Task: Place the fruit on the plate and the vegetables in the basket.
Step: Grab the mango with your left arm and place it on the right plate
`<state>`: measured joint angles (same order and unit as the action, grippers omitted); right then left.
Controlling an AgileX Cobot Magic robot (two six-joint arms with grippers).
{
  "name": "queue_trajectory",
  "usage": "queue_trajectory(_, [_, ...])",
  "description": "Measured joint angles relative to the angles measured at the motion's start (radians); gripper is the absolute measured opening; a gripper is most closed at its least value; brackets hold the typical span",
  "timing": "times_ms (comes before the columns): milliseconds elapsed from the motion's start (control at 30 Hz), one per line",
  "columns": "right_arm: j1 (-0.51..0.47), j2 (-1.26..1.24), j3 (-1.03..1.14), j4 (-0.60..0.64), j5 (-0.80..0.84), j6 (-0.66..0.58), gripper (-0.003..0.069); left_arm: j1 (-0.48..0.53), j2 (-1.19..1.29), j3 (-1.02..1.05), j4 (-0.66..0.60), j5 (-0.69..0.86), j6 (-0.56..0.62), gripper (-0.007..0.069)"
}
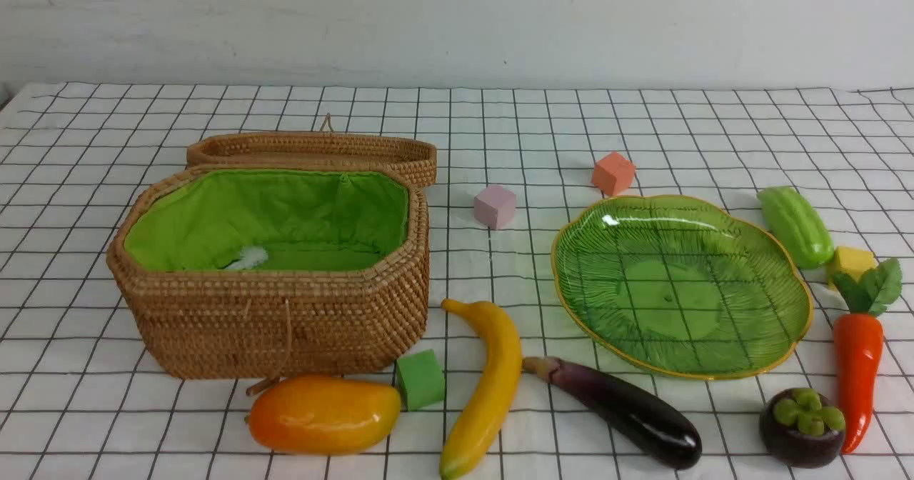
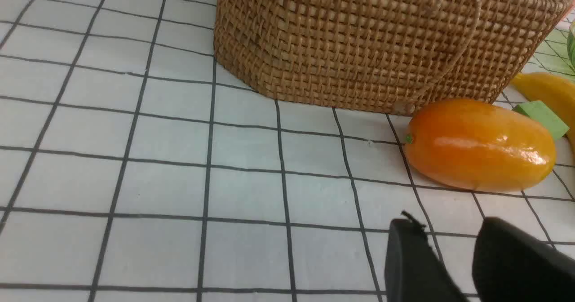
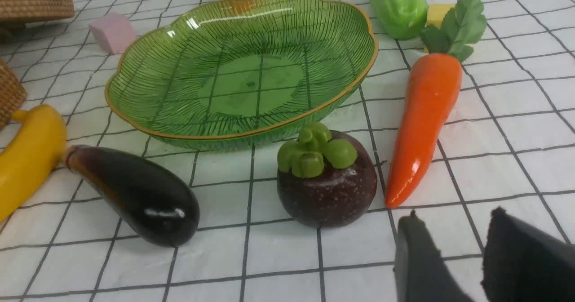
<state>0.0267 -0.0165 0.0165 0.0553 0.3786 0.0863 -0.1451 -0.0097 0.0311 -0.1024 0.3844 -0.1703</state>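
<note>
Nothing is sorted yet, so I judge we are at the very first pick: the plate on the right half of the worktop is bare, and the basket on the left half stands with its lid thrown back and no vegetable on its green lining. All six pieces lie on the cloth. The mango, banana and eggplant line the near edge. The mangosteen and carrot sit toward the near right corner, and the gourd lies by the plate's far right side. My left jaws are apart with nothing between them, low over the cloth. The mango lies ahead of them, near but clear of both tips, just in front of the basket wall. My right jaws are also apart and empty. The mangosteen sits just ahead of them, between the plate's near rim and the tips, with the carrot's point close beside it. I would take the mangosteen first. That calls for easing the right jaws forward around its round body below the green cap, keeping off the carrot, then lifting it over the gold rim. It is glossy and round, so I expect it could squirt out of an off-centre grip.
</note>
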Motion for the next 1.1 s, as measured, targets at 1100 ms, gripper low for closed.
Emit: queue_trajectory(1100, [0.0,0.0,0.0,0.0,0.0,0.0,0.0242,0.0,0.0,-0.006,-0.574,-0.433,-0.227,0.0178])
